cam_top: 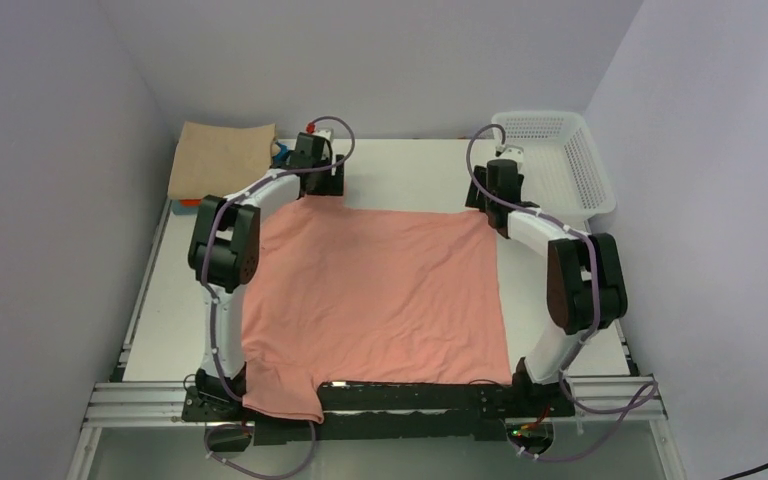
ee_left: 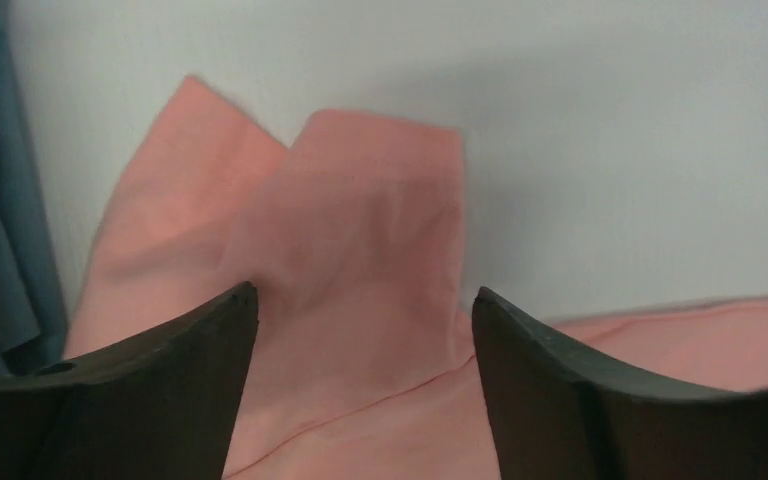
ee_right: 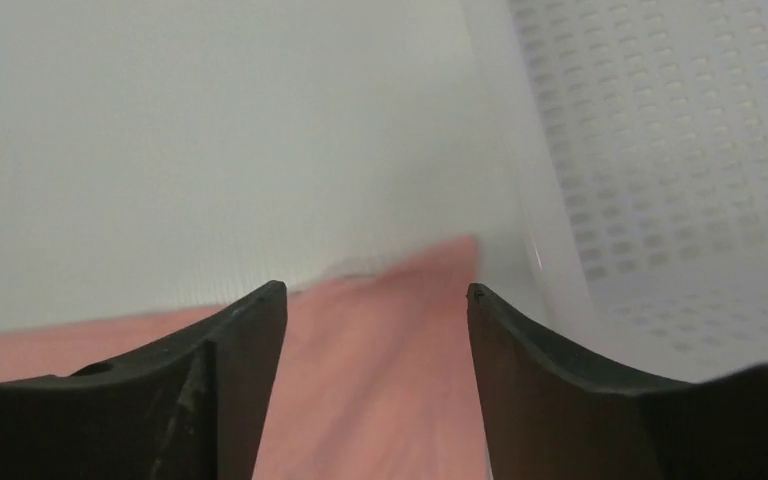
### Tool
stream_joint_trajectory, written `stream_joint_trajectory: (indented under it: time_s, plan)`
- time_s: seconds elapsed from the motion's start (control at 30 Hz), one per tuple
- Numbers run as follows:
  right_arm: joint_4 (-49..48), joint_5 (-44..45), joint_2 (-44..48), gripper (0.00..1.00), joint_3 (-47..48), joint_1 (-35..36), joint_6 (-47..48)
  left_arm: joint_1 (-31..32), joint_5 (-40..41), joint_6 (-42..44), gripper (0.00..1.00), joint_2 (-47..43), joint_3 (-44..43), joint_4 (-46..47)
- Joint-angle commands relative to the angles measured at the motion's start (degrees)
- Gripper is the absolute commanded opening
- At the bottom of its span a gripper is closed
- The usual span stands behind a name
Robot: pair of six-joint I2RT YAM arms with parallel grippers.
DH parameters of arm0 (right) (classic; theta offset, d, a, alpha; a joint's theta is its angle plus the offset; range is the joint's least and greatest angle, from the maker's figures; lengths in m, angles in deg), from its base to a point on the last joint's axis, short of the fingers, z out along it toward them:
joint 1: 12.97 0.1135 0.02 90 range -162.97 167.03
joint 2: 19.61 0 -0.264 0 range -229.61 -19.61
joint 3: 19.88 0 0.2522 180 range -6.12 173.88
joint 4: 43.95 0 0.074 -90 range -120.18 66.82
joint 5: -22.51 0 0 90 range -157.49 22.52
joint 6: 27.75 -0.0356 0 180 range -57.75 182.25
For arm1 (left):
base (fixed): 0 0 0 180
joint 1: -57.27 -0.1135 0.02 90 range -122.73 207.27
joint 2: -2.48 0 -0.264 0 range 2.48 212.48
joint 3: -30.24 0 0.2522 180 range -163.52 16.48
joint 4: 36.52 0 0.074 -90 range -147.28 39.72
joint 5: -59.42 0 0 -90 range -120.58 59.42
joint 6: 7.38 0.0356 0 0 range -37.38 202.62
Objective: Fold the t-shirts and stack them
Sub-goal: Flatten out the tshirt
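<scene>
Fingers (ee_left: 160, 390) of left gripper (ee_left: 365, 292) and right gripper (ee_right: 376, 289) gape over pink t-shirt (cam_top: 380, 290) (spread flat).

I can read no text, label, brand, number or sign in any of my three views.
</scene>
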Motion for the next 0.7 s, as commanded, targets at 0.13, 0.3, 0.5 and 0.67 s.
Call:
stream_joint_trajectory:
  time_s: [0.13, 0.3, 0.5, 0.67]
  plan:
    - [2.05, -1.78, 1.63, 0.98, 11.6, -0.04, 0.89, -0.18, 0.11, -0.37, 0.99, -5.83, -10.58, -4.78]
    - [8.6, -8.13, 10.79, 1.0, 5.91, 2.74, -3.08, -0.09, -3.41, -3.2, 0.99, -19.24, 4.12, -5.23]
    - [10.13, -12.19, 13.65, 1.0, -4.55, 10.92, -8.83, 0.0, -8.43, -9.08, 1.0, -33.15, 29.31, 1.94]
    - [11.22, -13.77, 5.29, 1.0, -4.51, 11.57, -13.35, 0.0, -7.04, -12.04, 0.99, -28.86, 32.69, 2.46]
